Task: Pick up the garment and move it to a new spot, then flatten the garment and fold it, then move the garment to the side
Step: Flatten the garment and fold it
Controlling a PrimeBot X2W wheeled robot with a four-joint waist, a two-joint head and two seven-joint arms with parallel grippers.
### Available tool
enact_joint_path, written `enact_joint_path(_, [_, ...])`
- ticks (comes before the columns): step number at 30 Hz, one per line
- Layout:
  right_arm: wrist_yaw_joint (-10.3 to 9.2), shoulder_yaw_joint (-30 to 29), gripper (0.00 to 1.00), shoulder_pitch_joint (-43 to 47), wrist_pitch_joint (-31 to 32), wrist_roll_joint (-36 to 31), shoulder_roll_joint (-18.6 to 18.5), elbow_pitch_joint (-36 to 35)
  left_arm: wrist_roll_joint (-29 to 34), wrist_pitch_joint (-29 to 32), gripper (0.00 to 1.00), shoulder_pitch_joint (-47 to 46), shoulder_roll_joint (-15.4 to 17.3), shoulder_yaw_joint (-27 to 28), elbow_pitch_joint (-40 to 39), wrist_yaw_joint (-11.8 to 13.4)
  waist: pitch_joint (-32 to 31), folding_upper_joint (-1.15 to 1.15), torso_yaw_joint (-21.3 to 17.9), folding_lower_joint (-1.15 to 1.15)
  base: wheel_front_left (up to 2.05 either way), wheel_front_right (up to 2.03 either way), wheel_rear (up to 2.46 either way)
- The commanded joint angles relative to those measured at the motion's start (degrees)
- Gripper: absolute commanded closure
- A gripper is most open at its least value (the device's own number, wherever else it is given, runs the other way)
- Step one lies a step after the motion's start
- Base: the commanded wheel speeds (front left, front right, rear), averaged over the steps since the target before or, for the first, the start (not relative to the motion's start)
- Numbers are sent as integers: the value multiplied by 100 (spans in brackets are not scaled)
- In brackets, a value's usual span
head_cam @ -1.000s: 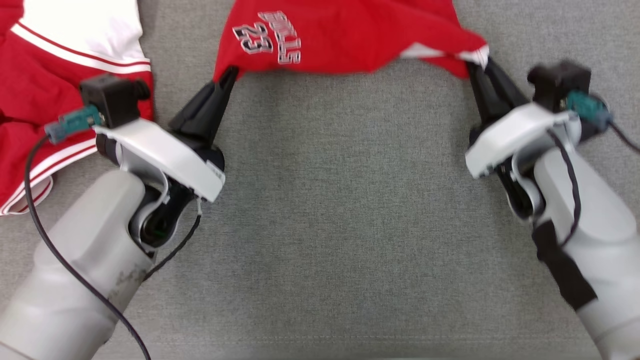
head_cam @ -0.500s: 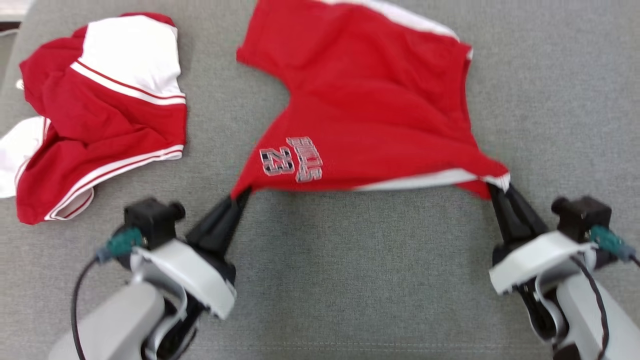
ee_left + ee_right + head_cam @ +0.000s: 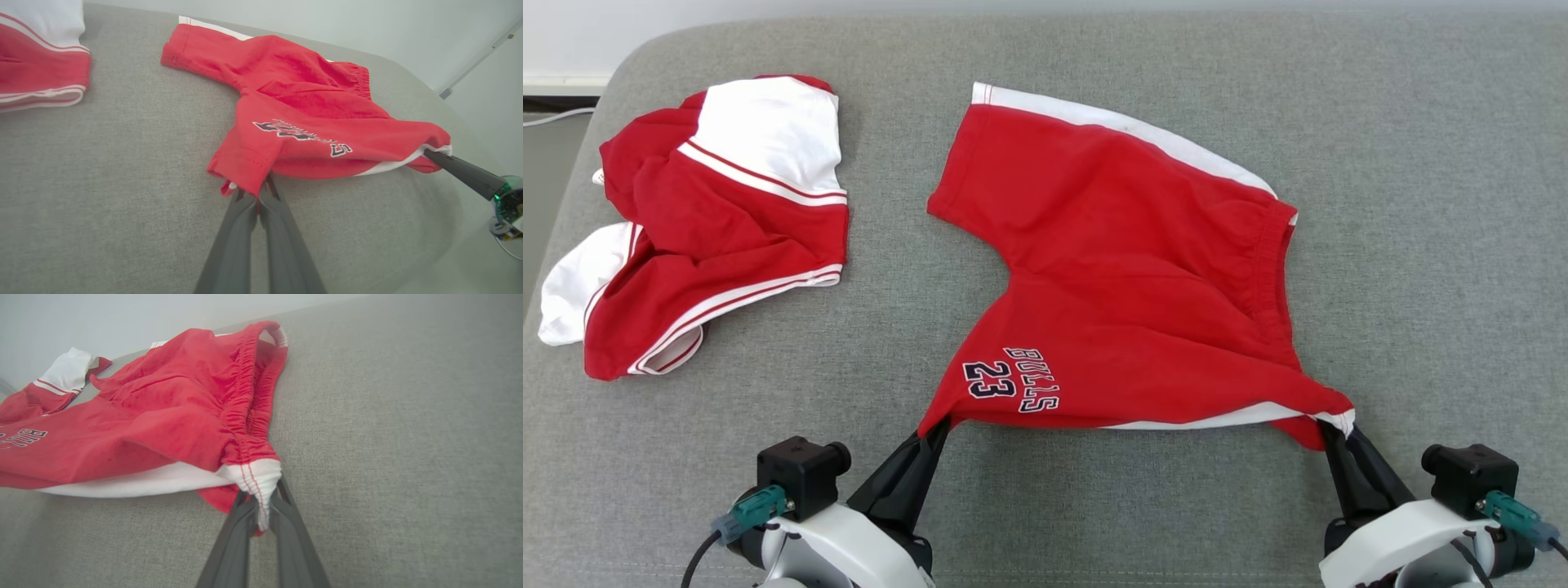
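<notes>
Left gripper [image 3: 934, 431] and right gripper [image 3: 1329, 434] each clamped on a corner of the shorts [image 3: 1127, 278].
Risk: both holds are thin; a hard pull could slip the cloth free.

The red shorts [image 3: 1127, 269] lay spread, mostly flat, on the grey cushion [image 3: 1421, 245]. They had white side stripes along the far and near edges and "BULLS 23" printed by the near leg's hem. The gathered waistband faced my right. The near edge was lifted taut, its hem corner pinched in my left tool [image 3: 935, 429] and its waistband corner in my right tool [image 3: 1331, 433].
</notes>
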Motion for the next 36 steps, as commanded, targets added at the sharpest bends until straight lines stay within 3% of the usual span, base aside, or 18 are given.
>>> enact_joint_path(1, [-1, 66, 100, 79, 45, -36, 16, -162, -87, -47, 100, -43, 82, 202, -29, -2, -38, 0, 4, 0, 0, 0, 0])
enact_joint_path(8, [-1, -100, 100, 344, 109, -208, 121, -110, -211, -66, 100, 99, -34, 178, 177, -1, -197, 0, 49, 0, 0, 0, 0])
enact_joint_path(20, [-1, -367, 100, 827, 303, -406, 215, -265, -397, -30, 100, 515, 119, 223, -115, 231, -290, 0, 82, 0, 0, 0, 0])
enact_joint_path(29, [-1, -322, 100, 744, 262, -253, 312, -306, -244, -164, 100, 313, 148, 433, -35, 339, -276, 0, 56, 0, 0, 0, 0])
enact_joint_path(36, [-1, -166, 100, 315, 136, 106, 371, -358, -93, 37, 100, -397, 274, 541, 174, 140, -55, 0, -63, 0, 0, 0, 0])
